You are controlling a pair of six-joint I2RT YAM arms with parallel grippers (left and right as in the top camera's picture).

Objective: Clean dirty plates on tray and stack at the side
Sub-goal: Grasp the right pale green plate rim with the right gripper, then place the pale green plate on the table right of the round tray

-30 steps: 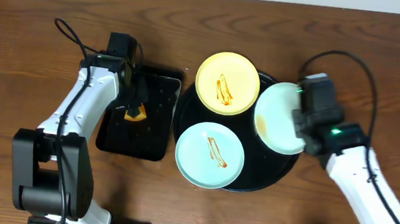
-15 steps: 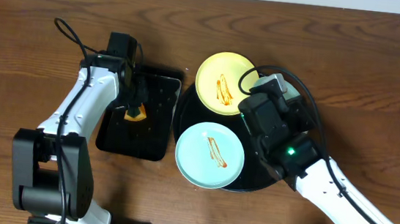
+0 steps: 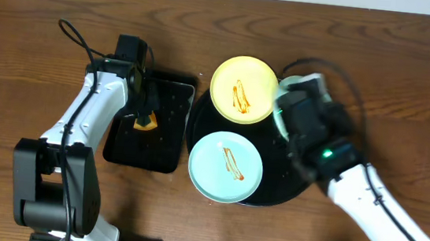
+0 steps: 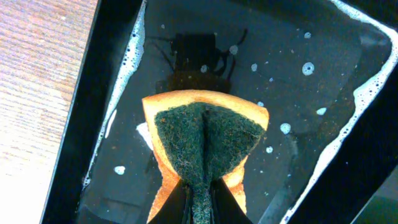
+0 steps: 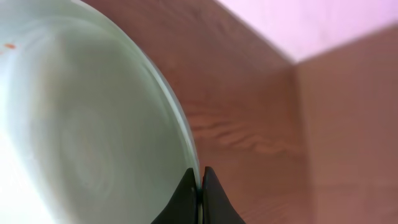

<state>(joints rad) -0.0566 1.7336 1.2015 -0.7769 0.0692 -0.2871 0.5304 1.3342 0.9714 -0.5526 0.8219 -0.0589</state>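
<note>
My right gripper (image 5: 200, 180) is shut on the rim of a pale mint-blue plate (image 5: 81, 124) and holds it tilted. In the overhead view my blurred right arm (image 3: 310, 122) hides most of that plate; only its edge (image 3: 280, 111) shows, at the upper right of the round black tray (image 3: 287, 195). A pale yellow plate (image 3: 243, 89) with an orange-brown streak lies at the tray's back. A second mint-blue plate (image 3: 225, 167), also streaked, lies at its front left. My left gripper (image 4: 202, 199) is shut on a sponge (image 4: 205, 137).
The sponge (image 3: 146, 119) hangs over a smaller rectangular black tray (image 3: 161, 143) left of the round tray. That tray holds soapy water with foam along its walls (image 4: 348, 106). Bare wooden table (image 3: 408, 92) lies to the right and behind.
My right arm has lifted the mint-blue plate off the tray's right side, swung left over the tray, then back toward its upper right. The left arm and sponge have not moved.
</note>
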